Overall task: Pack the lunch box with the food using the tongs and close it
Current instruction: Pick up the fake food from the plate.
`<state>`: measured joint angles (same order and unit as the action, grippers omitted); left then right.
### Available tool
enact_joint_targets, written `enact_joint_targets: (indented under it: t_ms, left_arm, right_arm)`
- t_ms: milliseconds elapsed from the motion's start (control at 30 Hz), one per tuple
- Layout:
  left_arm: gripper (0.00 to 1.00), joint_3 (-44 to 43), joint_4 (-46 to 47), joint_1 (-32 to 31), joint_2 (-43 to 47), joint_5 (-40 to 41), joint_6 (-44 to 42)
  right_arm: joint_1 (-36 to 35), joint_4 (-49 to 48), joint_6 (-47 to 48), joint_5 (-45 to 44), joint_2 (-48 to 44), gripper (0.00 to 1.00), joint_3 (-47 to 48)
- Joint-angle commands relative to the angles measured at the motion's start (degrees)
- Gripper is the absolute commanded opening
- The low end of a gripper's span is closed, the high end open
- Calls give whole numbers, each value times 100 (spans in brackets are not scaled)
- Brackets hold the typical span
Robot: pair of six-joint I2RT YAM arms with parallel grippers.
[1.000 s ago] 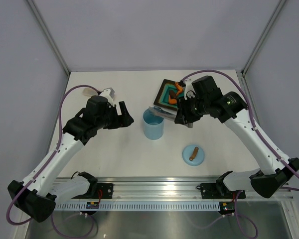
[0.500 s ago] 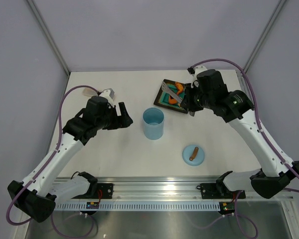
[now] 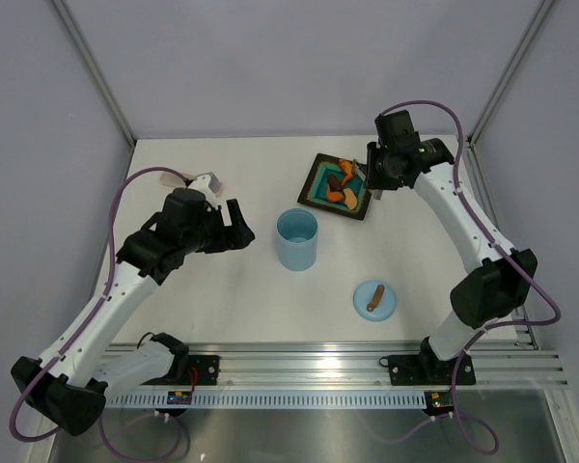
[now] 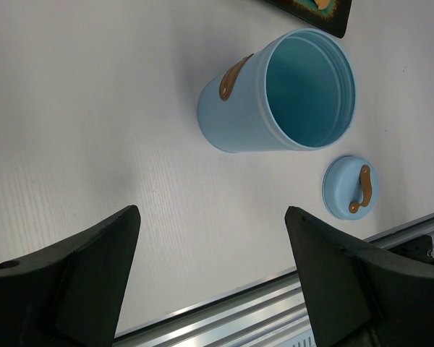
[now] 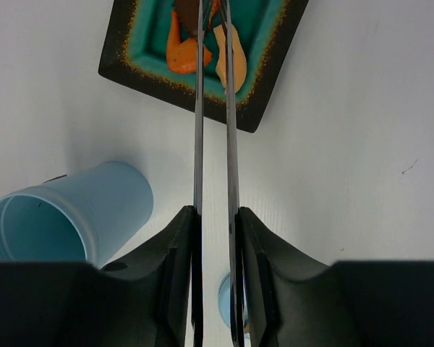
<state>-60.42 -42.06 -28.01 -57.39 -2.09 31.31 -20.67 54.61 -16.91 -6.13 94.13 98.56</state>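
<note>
From above, the tall light blue plastic lunch box point(image 3: 297, 241) stands open on the white tabletop point(image 3: 251, 309), with its round blue lid point(image 3: 374, 299) lying well apart, nearer the arms. Small orange and brown food point(image 3: 344, 181) sits on the square teal plate point(image 3: 312, 183). The left wrist view shows the left tool point(image 4: 211, 217) spread wide, gripping nothing. The right wrist view shows the right tool point(image 5: 215, 217) clenched on slim silvery metal tongs point(image 5: 200, 108), their tips over the food.

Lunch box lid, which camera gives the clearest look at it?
The left wrist view: the lid lies whole and unobstructed, brown bar up, near the open lunch box. The top view shows it whole but smaller. The right wrist view shows only a blue sliver behind the right hand.
</note>
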Motion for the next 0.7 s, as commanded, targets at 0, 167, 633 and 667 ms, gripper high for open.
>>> enact_joint_targets:
  t_ms: [0, 167, 633, 667]
  left_arm:
    - [86, -145, 58, 24, 114, 68, -125]
    - [86, -145, 67, 24, 78, 42, -151]
    - [86, -145, 23, 24, -18, 77, -222]
    - [86, -145, 23, 24, -27, 77, -231]
  right_arm:
    - [54, -355, 12, -81, 175, 37, 505]
    - [80, -355, 144, -274, 694, 42, 918]
    - [89, -38, 592, -503, 1986, 53, 1894]
    - [89, -21, 601, -529, 2030, 53, 1921]
